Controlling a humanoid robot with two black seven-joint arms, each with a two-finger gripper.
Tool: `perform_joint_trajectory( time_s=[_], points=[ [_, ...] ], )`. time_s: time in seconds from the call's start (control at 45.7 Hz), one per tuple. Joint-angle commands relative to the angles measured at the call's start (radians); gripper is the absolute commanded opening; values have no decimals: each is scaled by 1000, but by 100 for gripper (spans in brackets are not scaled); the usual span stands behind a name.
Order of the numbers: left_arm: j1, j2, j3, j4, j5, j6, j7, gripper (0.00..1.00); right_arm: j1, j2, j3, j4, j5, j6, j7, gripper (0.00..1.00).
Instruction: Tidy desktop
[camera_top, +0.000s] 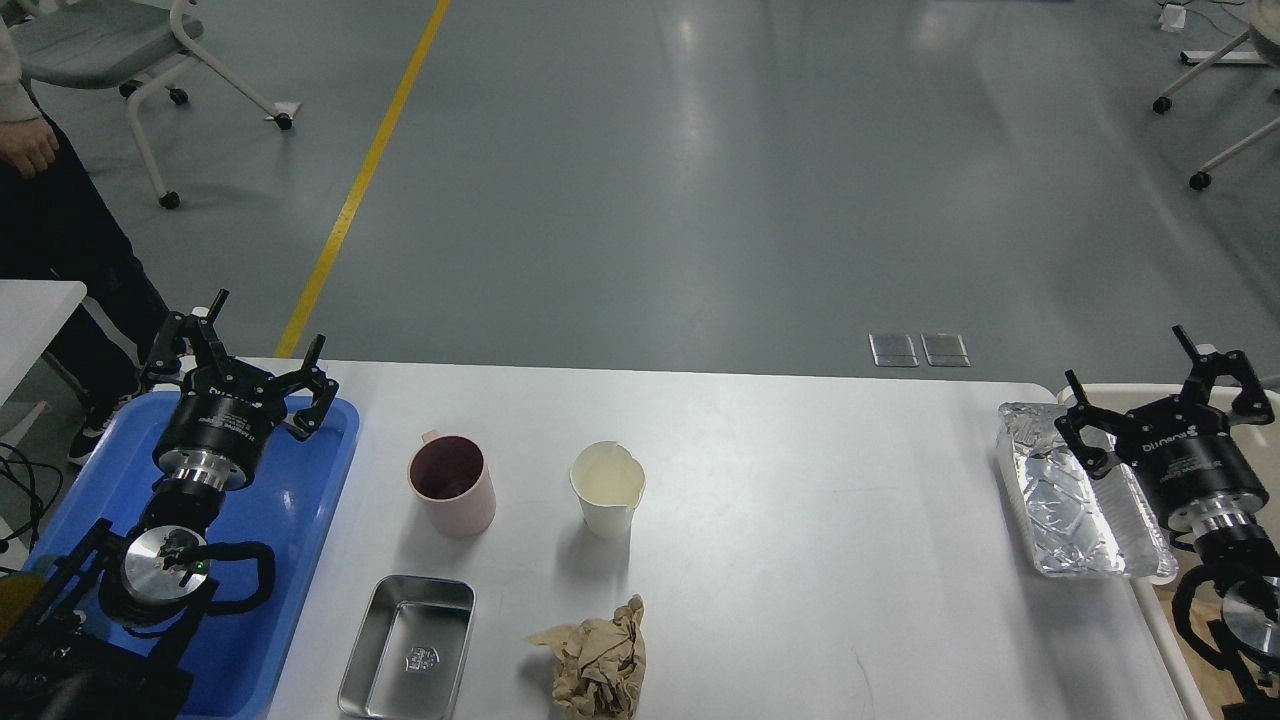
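Desktop (800, 480): white, rounded corners, spanning the lower view. Upright at left centre: pink mug (452, 484), white paper cup (607, 488), near one another, apart. At near edge: steel tray (408, 648), crumpled brown paper (596, 662). At right edge: foil container (1075, 495), beside cream bin (1160, 395). Left gripper (262, 345): fingers spread wide, empty, over blue tray (320, 480). Right gripper (1130, 365): fingers wide, empty, above foil container's right side.

Bright, sharp overhead light glares off the floor (700, 150) (soft shadows).
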Motion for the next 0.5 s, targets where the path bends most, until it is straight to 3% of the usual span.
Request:
perform_joint_trajectory(
  time_s=[0.0,0.328,0.481],
  points=[
    [2,4,5,0,0,-6,5,96,0,0,0,0,0,2,-2,100],
    [-6,4,0,0,-4,-2,0,96,0,0,0,-1,-2,6,0,100],
    [-10,3,-48,51,-4,-8,-34,96,-6,5,0,2,0,11,0,100]
  ],
)
